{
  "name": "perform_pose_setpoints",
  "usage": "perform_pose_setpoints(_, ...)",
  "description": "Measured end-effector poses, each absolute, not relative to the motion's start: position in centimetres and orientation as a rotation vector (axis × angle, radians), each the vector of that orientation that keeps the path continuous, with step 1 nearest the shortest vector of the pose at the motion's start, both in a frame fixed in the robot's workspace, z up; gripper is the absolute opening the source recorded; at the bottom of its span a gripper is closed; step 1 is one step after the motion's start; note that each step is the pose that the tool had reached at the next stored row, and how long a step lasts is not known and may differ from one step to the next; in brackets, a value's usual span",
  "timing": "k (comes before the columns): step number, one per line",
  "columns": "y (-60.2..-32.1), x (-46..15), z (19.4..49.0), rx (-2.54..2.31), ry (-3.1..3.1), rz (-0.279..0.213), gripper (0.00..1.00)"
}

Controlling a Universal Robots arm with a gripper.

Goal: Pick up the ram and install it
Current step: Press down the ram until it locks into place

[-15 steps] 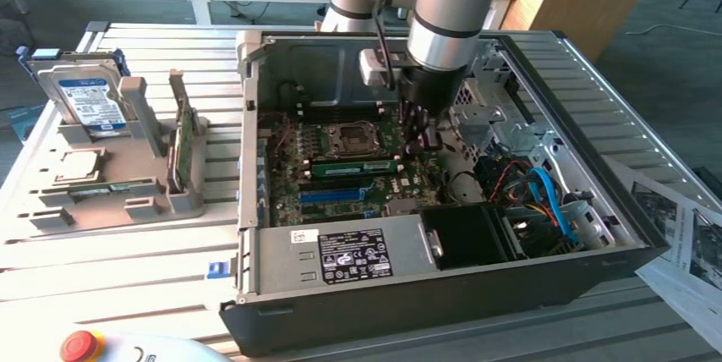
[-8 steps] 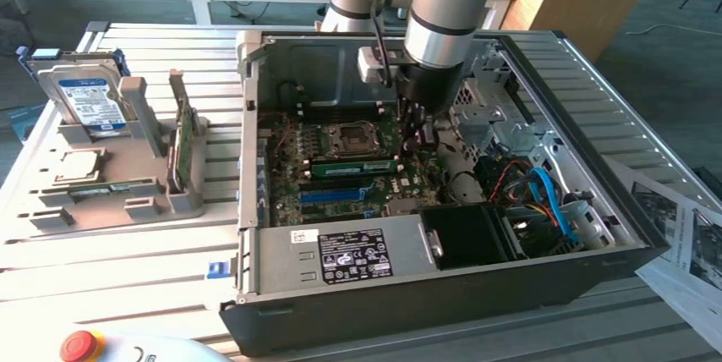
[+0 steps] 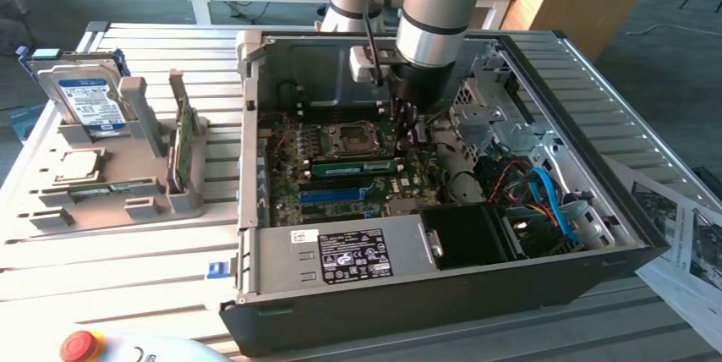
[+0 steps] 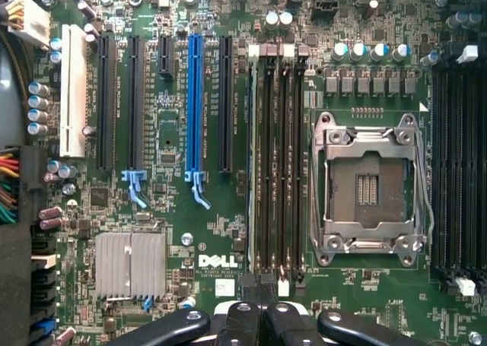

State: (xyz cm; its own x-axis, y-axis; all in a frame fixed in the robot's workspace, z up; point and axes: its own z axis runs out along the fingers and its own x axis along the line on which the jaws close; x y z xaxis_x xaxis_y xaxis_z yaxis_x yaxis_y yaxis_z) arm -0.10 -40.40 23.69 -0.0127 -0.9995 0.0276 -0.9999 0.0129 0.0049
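- Apparently, the ram [image 3: 353,167] stands on edge in a memory slot of the motherboard [image 4: 228,232], just on the near side of the CPU socket [image 3: 344,138].
- The gripper [image 4: 259,306] hangs over one end of the memory slots [image 4: 275,163]. Its fingers are clenched together and I see nothing between them.
- I judge that the step in hand is seating the stick. To do it well, the push should go straight down on the top edge, the stick should stay upright in its own slot, and both end latches should be able to close.
- Whether the stick is fully seated, I cannot tell.
- The open computer case [image 3: 451,298] holds the motherboard, a power supply [image 3: 350,256] at its near side, and blue cables [image 3: 547,193] at the right.
- Left of the case, the grey holder [image 3: 113,210] carries a hard drive [image 3: 84,100] at its far end and a broader green card [image 3: 181,150] standing on edge.
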Motion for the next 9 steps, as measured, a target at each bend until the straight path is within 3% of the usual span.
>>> perform_pose_setpoints(9, -40.47, -0.27, 23.68, 2.191, -2.219, 0.025, 0.1)
